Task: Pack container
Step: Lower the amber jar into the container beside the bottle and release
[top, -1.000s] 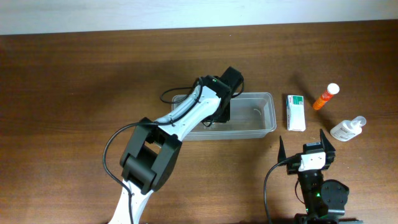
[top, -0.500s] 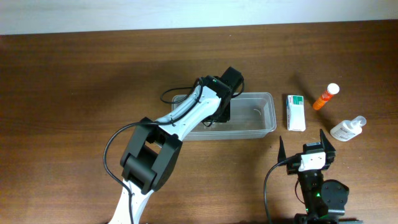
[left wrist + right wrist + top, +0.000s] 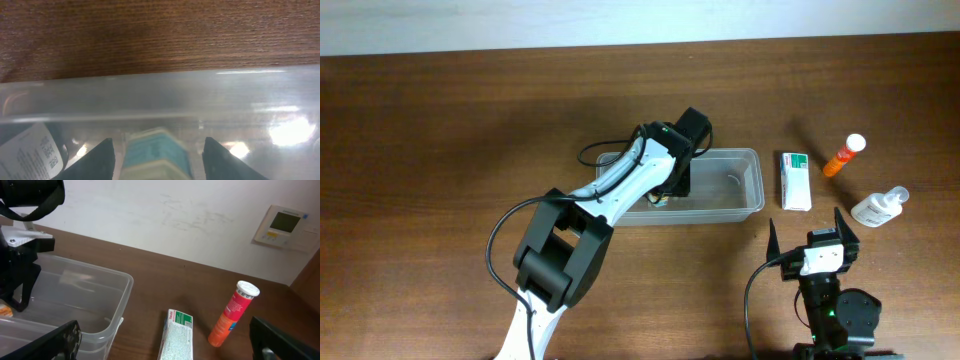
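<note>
The container (image 3: 730, 185) is a clear shallow tub at the middle of the table. My left gripper (image 3: 666, 192) reaches down into its left end. In the left wrist view its black fingers (image 3: 95, 161) stand apart on either side of a small teal-topped item (image 3: 156, 152), with a gap on each side. That gripper (image 3: 159, 157) is open, pointing down at the container's floor. A dark bottle with a white label (image 3: 35, 150) lies at the lower left. My right gripper (image 3: 817, 236) stands open near the front edge, nothing between its fingers.
Right of the container lie a white-and-green box (image 3: 795, 180), an orange tube with a white cap (image 3: 844, 155) and a clear pump bottle (image 3: 879, 206). The right wrist view shows the container's rim (image 3: 117, 287), the box (image 3: 176, 335) and the tube (image 3: 233, 314).
The left gripper's jaws have spread apart, and a small coloured item now shows beneath it in the container. The right arm has not moved.
</note>
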You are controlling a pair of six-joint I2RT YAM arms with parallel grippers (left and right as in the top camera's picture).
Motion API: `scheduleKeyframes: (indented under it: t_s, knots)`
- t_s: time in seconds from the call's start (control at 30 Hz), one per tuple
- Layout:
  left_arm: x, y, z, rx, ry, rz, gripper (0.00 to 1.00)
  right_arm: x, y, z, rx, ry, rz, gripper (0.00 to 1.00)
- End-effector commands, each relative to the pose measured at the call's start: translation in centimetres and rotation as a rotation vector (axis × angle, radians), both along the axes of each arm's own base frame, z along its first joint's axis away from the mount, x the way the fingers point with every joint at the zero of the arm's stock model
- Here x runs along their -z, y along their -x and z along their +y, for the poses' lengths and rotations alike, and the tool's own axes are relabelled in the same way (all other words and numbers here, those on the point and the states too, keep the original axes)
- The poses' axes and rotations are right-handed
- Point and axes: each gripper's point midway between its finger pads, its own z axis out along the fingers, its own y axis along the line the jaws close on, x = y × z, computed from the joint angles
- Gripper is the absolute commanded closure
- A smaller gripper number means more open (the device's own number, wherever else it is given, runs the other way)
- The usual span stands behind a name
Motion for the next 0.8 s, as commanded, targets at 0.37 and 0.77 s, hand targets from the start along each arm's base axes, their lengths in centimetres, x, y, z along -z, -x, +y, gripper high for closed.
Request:
scheduleKeyframes:
  t_s: [0.37,0.77]
  knots:
    - [0.4,0.2,0.2,-0.001,-0.017,0.004,0.43,0.2,0.0,0.1,-0.01,0.003,-0.001,0.02]
    - [-12.1,-3.9,0.9,0.037,-0.021,-0.197,0.41,0.2,0.0,0.2,-0.011,0.003,-0.001,0.02]
